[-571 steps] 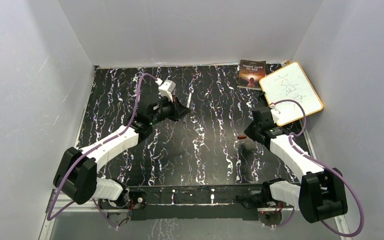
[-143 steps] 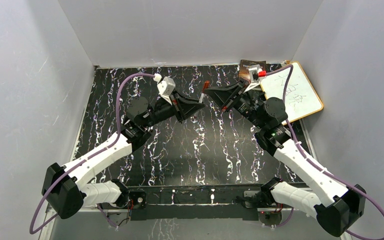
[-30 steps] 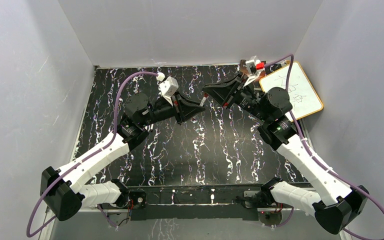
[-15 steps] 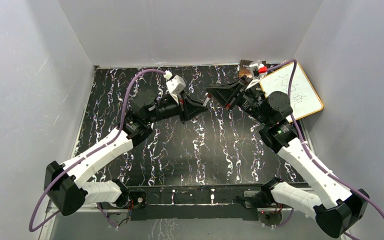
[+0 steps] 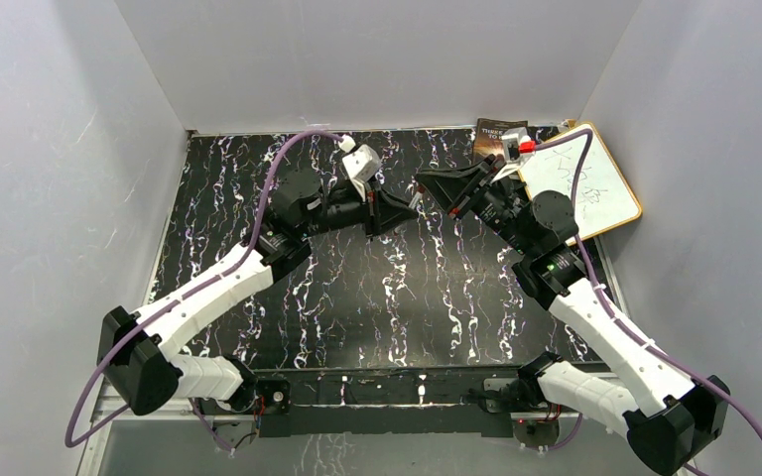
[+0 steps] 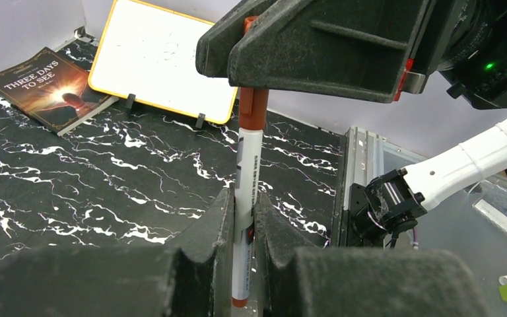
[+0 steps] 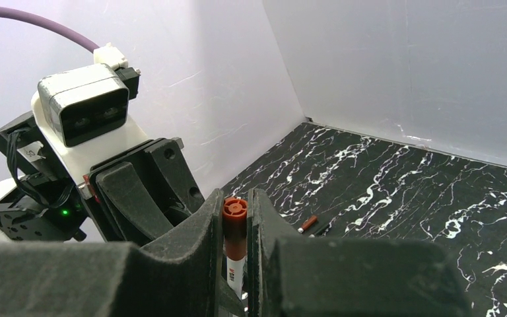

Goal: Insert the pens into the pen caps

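Note:
My left gripper (image 6: 243, 198) is shut on a white pen (image 6: 242, 218) that stands upright between its fingers. A reddish-brown pen cap (image 6: 253, 109) sits over the pen's upper end, and my right gripper (image 7: 236, 198) is shut on that cap (image 7: 235, 224). In the top view the two grippers meet tip to tip above the far middle of the table, left gripper (image 5: 403, 209) and right gripper (image 5: 427, 188). The right wrist view also shows a small reddish-brown piece (image 7: 309, 223) and a dark stick (image 7: 321, 229) lying on the table below.
A book (image 5: 499, 139) lies at the far right corner, with a yellow-framed whiteboard (image 5: 580, 183) propped beside it. Grey walls enclose the black marbled table (image 5: 377, 297) on three sides. The right arm's base (image 6: 386, 205) stands at the table's edge.
Both arms have risen and come together, now holding the pen and cap. The left wrist has risen a little. The right gripper has closed on the cap.

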You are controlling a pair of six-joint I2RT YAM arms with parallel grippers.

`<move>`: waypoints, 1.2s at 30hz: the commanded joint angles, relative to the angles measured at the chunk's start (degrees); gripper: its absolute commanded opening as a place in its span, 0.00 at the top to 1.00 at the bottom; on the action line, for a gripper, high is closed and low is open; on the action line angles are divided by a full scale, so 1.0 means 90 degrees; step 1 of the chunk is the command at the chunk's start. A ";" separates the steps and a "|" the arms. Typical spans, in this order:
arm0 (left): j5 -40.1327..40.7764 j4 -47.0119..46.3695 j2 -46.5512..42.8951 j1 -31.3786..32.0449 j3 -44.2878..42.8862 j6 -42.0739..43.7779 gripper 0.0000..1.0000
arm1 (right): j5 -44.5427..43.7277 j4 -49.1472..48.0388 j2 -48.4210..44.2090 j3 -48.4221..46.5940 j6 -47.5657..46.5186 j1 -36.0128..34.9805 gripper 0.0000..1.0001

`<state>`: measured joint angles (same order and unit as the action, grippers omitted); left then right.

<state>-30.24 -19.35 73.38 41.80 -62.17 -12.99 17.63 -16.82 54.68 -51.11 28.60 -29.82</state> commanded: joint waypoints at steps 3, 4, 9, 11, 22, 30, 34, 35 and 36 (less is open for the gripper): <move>0.0817 -0.1554 -0.0044 -0.0140 -0.1013 0.0037 1.00 | 0.0975 0.1219 0.0143 0.0487 0.0057 -0.0405 1.00; 0.0851 -0.1571 -0.0039 -0.0147 -0.1041 0.0051 1.00 | 0.0942 0.1231 0.0150 0.0500 0.0048 -0.0425 1.00; 0.0942 -0.1657 0.0004 -0.0263 -0.1239 0.0052 1.00 | 0.0888 0.1295 0.0154 0.0568 0.0016 -0.0502 1.00; 0.0939 -0.1690 0.0042 -0.0302 -0.1340 0.0024 1.00 | 0.0886 0.1312 0.0164 0.0621 0.0015 -0.0537 1.00; 0.0816 -0.1794 0.0150 -0.0317 -0.1546 -0.0021 1.00 | 0.0720 0.1212 0.0321 0.1138 0.0035 -0.0820 1.00; 0.0936 -0.1776 0.0189 -0.0343 -0.1690 0.0051 1.00 | 0.0695 0.1188 0.0412 0.1291 0.0031 -0.0940 1.00; 0.0994 -0.1898 0.0225 -0.0367 -0.1748 -0.0005 1.00 | 0.0703 0.1166 0.0383 0.1472 0.0088 -0.1000 1.00; 0.1005 -0.1910 0.0227 -0.0367 -0.1770 -0.0006 1.00 | 0.0700 0.1173 0.0361 0.1516 0.0100 -0.1017 1.00; 0.1014 -0.1912 0.0230 -0.0375 -0.1787 -0.0009 1.00 | 0.0691 0.1182 0.0347 0.1547 0.0103 -0.1030 1.00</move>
<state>-31.97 -12.32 77.60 40.60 -67.83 -11.55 7.77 -27.14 55.37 -43.66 28.10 -32.97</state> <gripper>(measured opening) 0.084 0.111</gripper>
